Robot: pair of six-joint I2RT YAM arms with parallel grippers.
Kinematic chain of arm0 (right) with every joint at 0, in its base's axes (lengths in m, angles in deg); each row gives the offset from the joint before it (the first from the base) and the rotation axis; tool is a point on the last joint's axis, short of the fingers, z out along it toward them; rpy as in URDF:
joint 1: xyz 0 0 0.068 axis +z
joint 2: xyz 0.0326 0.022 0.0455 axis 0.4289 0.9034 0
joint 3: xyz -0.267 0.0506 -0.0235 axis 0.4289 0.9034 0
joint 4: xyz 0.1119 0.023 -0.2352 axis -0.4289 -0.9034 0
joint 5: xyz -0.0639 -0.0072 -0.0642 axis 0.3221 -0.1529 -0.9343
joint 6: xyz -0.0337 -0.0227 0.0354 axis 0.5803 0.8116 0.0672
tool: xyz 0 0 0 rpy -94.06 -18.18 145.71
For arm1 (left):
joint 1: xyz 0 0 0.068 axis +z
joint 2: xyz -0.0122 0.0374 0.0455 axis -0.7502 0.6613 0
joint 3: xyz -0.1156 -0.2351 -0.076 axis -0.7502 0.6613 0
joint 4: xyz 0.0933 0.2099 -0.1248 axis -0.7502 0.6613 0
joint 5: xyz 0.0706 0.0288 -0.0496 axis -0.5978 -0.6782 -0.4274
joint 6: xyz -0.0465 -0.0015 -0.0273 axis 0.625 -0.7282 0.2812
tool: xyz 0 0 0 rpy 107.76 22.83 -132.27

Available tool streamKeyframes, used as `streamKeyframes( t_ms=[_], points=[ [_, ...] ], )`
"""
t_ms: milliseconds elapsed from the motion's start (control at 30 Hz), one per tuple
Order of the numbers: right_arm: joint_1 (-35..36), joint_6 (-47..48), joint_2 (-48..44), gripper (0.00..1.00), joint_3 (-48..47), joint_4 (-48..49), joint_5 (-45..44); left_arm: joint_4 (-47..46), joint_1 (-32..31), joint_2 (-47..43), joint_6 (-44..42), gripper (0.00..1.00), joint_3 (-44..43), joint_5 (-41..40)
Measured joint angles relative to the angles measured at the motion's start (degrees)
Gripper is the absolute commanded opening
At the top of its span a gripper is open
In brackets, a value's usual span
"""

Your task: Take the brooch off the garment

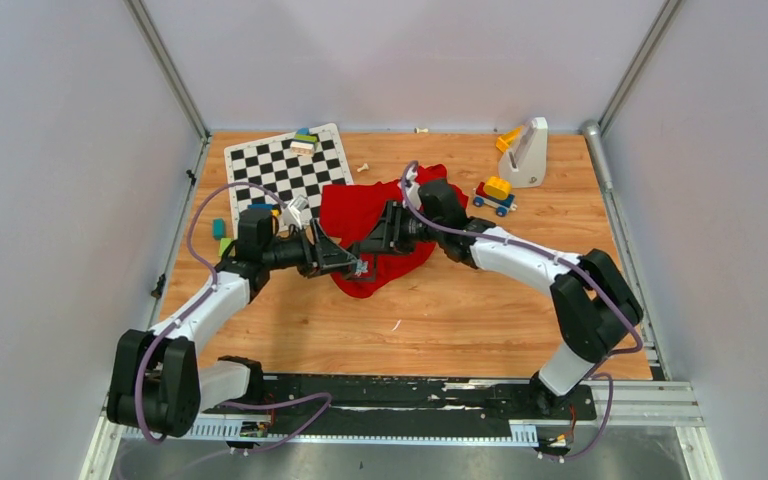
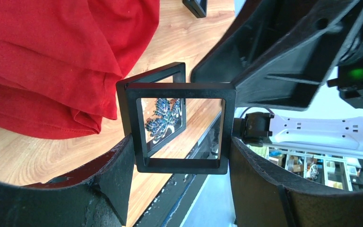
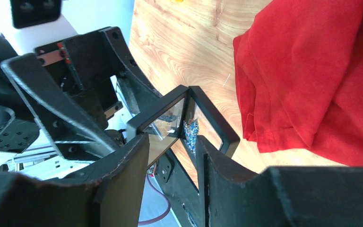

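Brooch [image 2: 163, 118] and garment [image 2: 52, 56] - apart yet?
- Yes: one brooch, inside one black two-leaf frame [image 2: 179, 90], and one red garment lying on the table below it.
- Why two grippers?
- The left gripper [image 2: 180, 149] clamps the frame, probably steadying it. The right gripper [image 3: 172, 144], half parted, straddles a leaf; I cannot tell whether it touches.

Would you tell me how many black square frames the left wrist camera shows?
2: the front frame clamped in the left gripper; the rear frame angled behind it, with the brooch. None seems hidden.
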Motion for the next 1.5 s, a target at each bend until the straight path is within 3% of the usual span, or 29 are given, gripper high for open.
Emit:
streamKeyframes(
  t_ms=[233, 500, 800, 1100, 1500],
  points=[
    [-4.85, 0.66, -11.10, 0.43, 6.32, -1.60, -0.83, -3.19, -6.16, 3.54, 0.35, 0.19, 1.09, -2.86],
    [-16.50, 2.32, -29.03, 0.42, 16.17, -7.21, -1.88, -10.54, -14.84, 14.08, 3.32, 0.16, 0.87, -5.92],
    [-25.46, 6.40, -45.20, 0.42, 21.09, -16.59, -4.72, -13.00, -23.08, 27.19, 4.22, 0.16, -10.43, -11.85],
    [-28.52, 10.36, -48.09, 0.42, 21.11, -22.10, -6.08, -10.97, -29.42, 40.48, 2.19, 0.21, -26.84, -19.91],
    [-30.38, 13.27, -49.13, 0.42, 21.07, -26.18, -7.34, 4.04, -33.14, 49.81, -7.26, 0.25, -44.33, -32.02]
  ],
)
